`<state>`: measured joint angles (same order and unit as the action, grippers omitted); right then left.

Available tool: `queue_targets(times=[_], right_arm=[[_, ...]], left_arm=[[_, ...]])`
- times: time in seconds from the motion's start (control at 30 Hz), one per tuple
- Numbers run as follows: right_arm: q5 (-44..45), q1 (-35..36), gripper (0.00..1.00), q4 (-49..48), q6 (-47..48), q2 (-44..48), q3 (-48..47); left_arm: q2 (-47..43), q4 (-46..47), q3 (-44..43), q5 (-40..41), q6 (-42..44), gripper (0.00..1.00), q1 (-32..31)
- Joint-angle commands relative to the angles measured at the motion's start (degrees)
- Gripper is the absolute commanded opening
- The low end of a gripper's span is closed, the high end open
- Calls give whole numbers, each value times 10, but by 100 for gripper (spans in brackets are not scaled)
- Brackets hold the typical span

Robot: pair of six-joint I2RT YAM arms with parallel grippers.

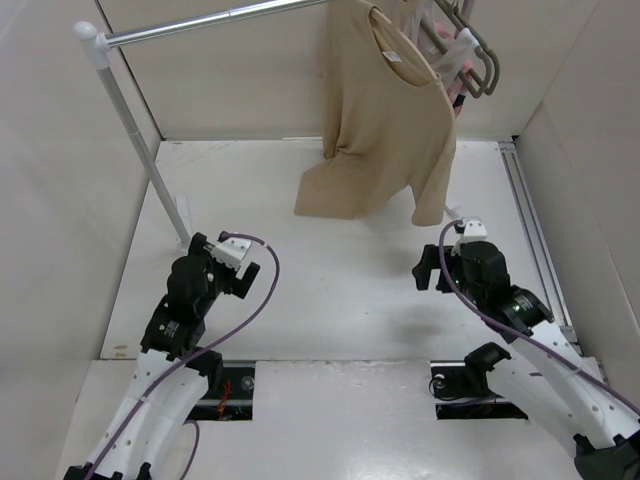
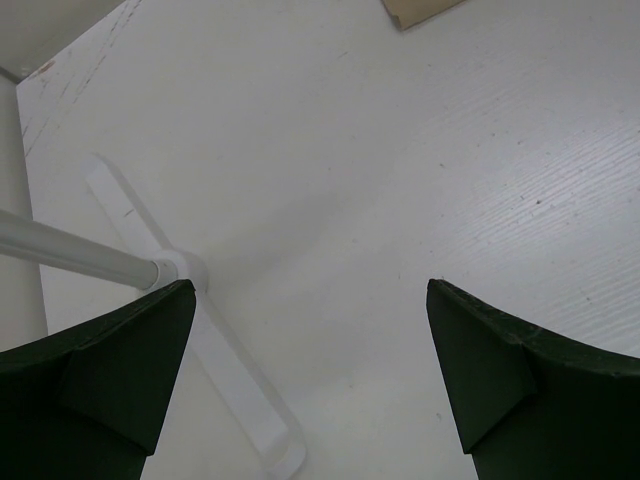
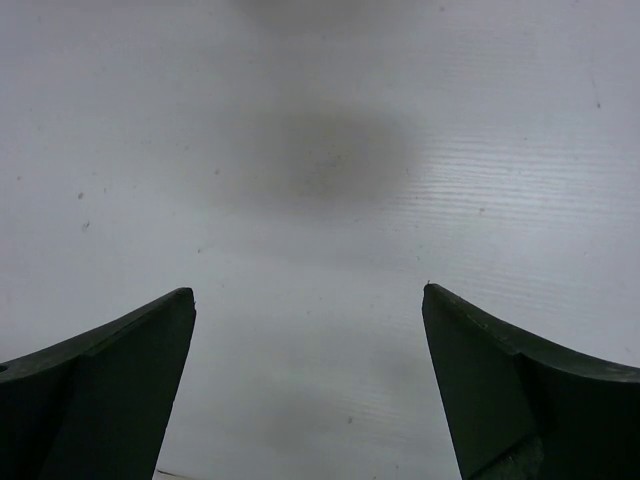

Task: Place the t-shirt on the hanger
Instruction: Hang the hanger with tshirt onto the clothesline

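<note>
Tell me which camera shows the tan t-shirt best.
The top external view: the t-shirt hangs below the rail, collar and sleeves visible. The left wrist view catches only a tan corner at its top edge, probably the hem. The right wrist view shows none of it, just table.

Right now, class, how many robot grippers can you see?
2: the left gripper over the table near the rack's foot, the right gripper further right; both open, empty. None seems hidden.

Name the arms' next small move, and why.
Probably the right arm moves on a little, away from the shirt. The tan short-sleeved cotton t-shirt already hangs by its shoulders from the silver metal rail, and the left gripper and right gripper are open, empty, well clear of it.
</note>
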<state>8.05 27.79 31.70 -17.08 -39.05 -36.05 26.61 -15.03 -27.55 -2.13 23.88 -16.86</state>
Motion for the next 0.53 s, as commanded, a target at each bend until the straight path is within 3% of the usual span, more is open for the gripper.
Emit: queue_targets(times=[0.0,0.5], right_arm=[[52,-13,100,8,-108,22,19],[63,-19,100,21,-79,4,0]], left_arm=[[-5,2,6,-22,10,100,14],[6,-9,6,-27,15,100,19]])
